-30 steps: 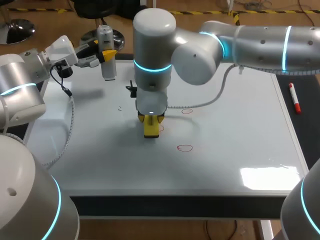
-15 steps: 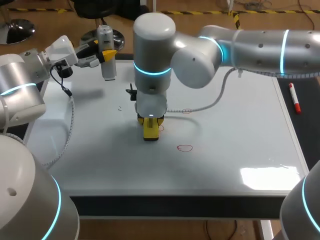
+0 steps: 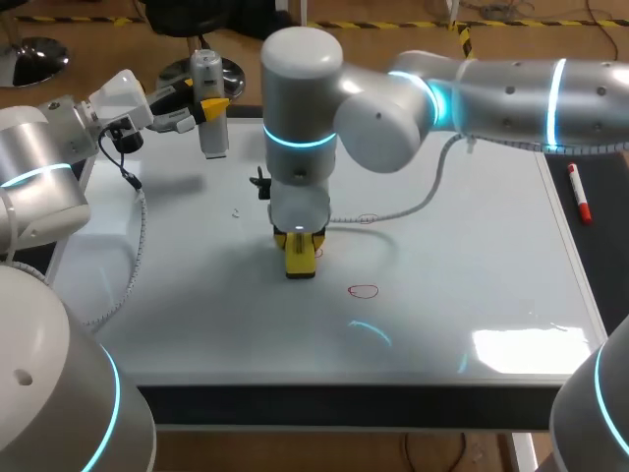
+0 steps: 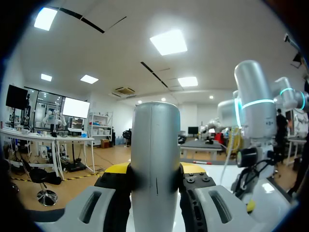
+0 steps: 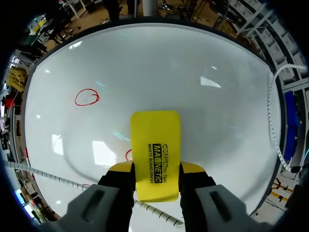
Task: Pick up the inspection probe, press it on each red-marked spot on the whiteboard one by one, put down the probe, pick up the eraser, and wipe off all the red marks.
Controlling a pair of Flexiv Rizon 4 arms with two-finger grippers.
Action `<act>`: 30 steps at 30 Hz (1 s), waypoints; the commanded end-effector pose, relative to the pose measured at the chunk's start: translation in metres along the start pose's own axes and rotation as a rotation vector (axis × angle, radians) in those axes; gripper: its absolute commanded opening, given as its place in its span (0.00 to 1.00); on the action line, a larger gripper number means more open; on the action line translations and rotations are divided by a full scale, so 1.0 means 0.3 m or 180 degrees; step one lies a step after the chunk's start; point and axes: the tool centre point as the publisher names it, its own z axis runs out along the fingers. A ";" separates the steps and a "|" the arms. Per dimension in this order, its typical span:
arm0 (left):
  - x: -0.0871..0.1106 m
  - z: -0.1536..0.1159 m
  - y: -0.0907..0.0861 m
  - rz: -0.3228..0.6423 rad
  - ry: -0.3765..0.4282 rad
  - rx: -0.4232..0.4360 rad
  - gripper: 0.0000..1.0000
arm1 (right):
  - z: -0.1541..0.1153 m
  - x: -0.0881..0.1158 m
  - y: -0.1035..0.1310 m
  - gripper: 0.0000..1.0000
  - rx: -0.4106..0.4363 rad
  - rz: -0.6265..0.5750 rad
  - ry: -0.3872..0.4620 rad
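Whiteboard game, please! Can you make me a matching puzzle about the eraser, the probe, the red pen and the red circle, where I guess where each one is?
Things:
1. eraser
2. probe
3. red pen
4. red circle

Places:
A. lying just past the right edge of the whiteboard
B. drawn on the whiteboard
C. held in the left gripper
D. held in the right gripper

Pairs: 1-D, 2-C, 3-A, 4-B
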 end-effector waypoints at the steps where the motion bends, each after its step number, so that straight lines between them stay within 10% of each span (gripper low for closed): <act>1: 0.001 0.003 -0.002 0.0002 -0.0010 0.0003 0.00 | 0.023 0.011 -0.009 0.00 -0.0006 0.0006 0.0021; 30: 0.001 0.003 -0.002 0.0002 -0.0010 0.0003 0.00 | 0.056 0.169 -0.009 0.00 -0.0029 0.0289 0.0102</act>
